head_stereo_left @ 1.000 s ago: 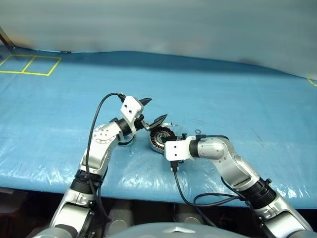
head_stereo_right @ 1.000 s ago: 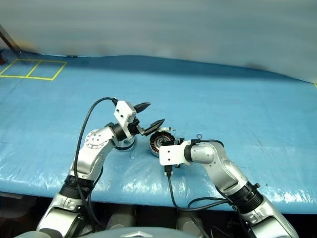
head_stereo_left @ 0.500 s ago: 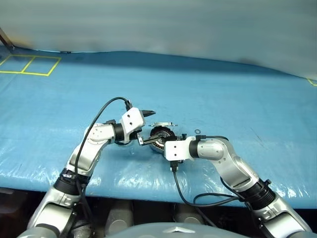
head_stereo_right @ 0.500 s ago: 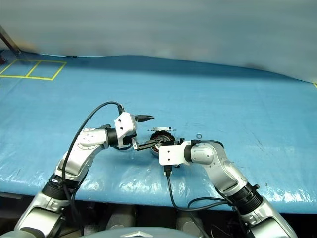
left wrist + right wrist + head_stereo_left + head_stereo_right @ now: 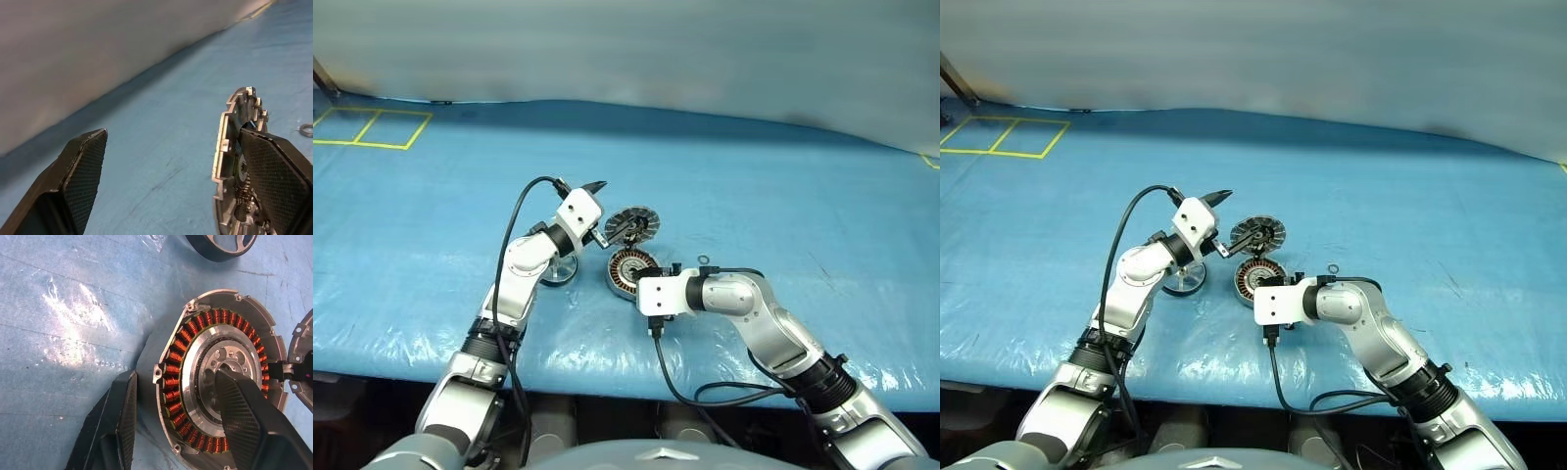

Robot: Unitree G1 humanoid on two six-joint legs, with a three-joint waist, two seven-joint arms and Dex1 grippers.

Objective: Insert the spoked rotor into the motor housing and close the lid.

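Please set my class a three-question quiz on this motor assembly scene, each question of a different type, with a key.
1. True or false: the spoked rotor sits inside the motor housing.
2. The lid is: A) shut flat, B) tilted up open, C) lying apart from the housing.
3. Which gripper has a finger on the housing's pale centre?
Key: 1 false; 2 B; 3 the right gripper.

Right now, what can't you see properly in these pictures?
- Spoked wheel: the left arm covers part in the head views; an edge cuts it in the right wrist view.
- Lid: the left hand's finger covers its inside, left wrist view.
- Motor case: the right hand hides its near side, head views.
- Tiny ring: too small to identify.
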